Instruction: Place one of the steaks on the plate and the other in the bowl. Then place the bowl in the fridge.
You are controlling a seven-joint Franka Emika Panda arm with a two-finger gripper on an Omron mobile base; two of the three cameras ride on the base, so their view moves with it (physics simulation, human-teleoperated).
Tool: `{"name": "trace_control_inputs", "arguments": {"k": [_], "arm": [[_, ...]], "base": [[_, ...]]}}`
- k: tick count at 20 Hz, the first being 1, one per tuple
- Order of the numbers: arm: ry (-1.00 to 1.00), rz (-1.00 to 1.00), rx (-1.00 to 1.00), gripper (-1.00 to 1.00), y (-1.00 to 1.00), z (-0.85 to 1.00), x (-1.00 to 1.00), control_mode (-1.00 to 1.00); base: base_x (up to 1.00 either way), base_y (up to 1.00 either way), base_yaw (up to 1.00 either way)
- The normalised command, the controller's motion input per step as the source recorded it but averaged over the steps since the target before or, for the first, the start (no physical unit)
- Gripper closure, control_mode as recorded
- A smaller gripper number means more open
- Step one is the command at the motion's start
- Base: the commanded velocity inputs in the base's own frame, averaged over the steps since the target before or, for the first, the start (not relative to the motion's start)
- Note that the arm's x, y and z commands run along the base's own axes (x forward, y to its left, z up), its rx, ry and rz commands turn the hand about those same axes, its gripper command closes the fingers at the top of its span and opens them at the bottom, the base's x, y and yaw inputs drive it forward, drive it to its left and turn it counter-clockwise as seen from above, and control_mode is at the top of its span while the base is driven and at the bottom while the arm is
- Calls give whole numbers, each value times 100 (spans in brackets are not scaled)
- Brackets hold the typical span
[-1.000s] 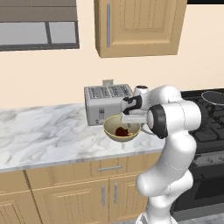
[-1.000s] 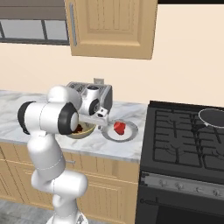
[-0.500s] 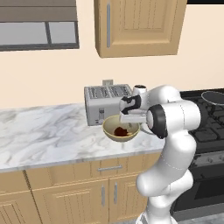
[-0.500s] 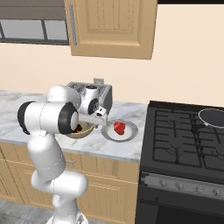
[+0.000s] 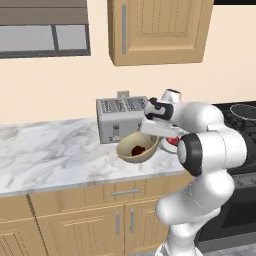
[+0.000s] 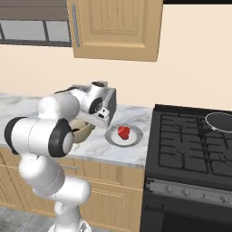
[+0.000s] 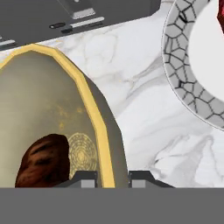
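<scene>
Bowl (image 7: 52,109): matt tan-yellow glaze, brighter gold rim, faint concentric pattern at its base.
Dark steak (image 7: 43,162): rough, brown, streaked surface.
Red steak (image 6: 123,132): glossy bright red.
Plate (image 7: 183,83): smooth white centre, grey rim with crackled mosaic relief.
Counter (image 5: 50,155): polished white marble, grey veining.
Toaster (image 5: 117,120): brushed grey metal.
Cabinets (image 5: 155,30): light grained wood, slim metal handles.
Stove (image 6: 190,145): matt black grates.
Arm (image 5: 210,145): glossy white plastic, dark joints.
</scene>
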Motion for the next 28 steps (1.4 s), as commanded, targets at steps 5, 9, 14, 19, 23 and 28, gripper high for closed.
{"name": "trace_control_inputs", "arguments": {"k": [5, 9, 14, 19, 23, 28], "arm": [[0, -3, 27, 100, 8, 79, -44, -100], [0, -6, 30, 100, 5, 81, -29, -100], [0, -1, 23, 100, -30, 11, -34, -100], [-8, 0, 10, 100, -52, -1, -95, -100], [-12, 0, -3, 100, -15, 0, -91, -100], [0, 0, -19, 100, 0, 11, -44, -100]], "base": [[0, 0, 0], [0, 0, 0], [0, 0, 0], [0, 0, 0], [0, 0, 0], [0, 0, 0]]}}
